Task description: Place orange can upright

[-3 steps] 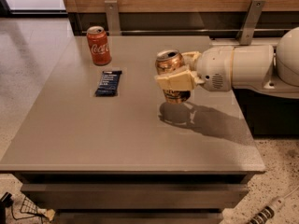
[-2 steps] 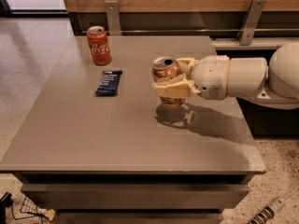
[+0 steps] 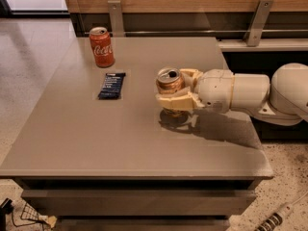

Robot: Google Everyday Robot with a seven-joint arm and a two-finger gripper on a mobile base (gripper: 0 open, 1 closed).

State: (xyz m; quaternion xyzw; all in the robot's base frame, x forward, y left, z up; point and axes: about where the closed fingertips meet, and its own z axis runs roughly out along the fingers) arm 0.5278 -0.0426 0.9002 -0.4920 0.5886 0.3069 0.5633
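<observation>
The orange can (image 3: pixel 169 84) is a copper-orange soda can with a silver top and pull tab. It stands upright near the middle of the grey table (image 3: pixel 86 134), its base at or just above the surface. My gripper (image 3: pixel 174 91) comes in from the right and is shut on the can, its cream fingers (image 3: pixel 177 101) wrapped around the can's lower body. The white arm (image 3: pixel 240 93) stretches off to the right edge.
A red Coca-Cola can (image 3: pixel 102 47) stands upright at the table's far left. A dark blue snack bar (image 3: pixel 111 85) lies flat in front of it. A wooden wall with metal brackets (image 3: pixel 115 17) runs behind the table. Floor lies left and right.
My gripper has lowered the orange can slightly toward the table. The red can and snack bar have not moved.
</observation>
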